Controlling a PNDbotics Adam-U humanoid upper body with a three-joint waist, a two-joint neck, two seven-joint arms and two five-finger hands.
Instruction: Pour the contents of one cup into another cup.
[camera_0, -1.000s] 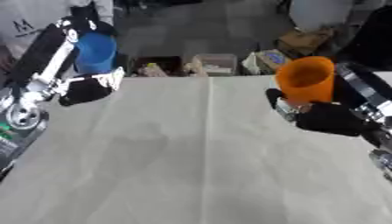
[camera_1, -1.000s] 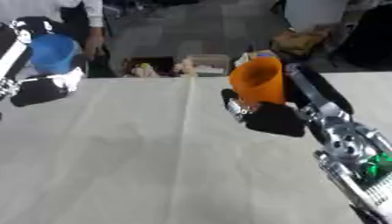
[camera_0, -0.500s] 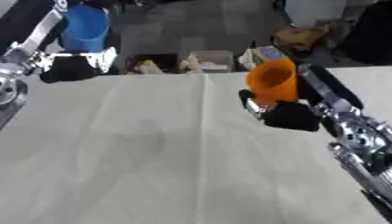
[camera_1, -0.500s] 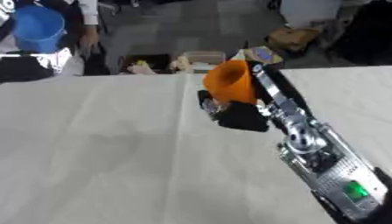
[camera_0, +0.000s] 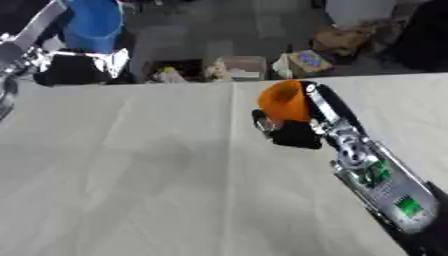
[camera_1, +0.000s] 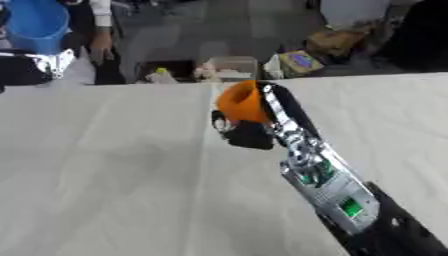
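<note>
I have my left hand (camera_0: 74, 67) at upper left, fingers clamped on the blue cup (camera_0: 92, 22) | right hand (camera_0: 293, 132) at centre, fingers clamped on the orange cup (camera_0: 284, 100) above the white tabletop (camera_0: 131, 175).

Black robot hand (camera_0: 293, 134) — silver forearm, green markings

Even, soft light falls on the pale tablecloth (camera_0: 131, 190), which shows only faint grey smudges left of centre and no glare. Both views are fairly clear, edges only slightly soft. The floor along the top of the frame is dimmer.
</note>
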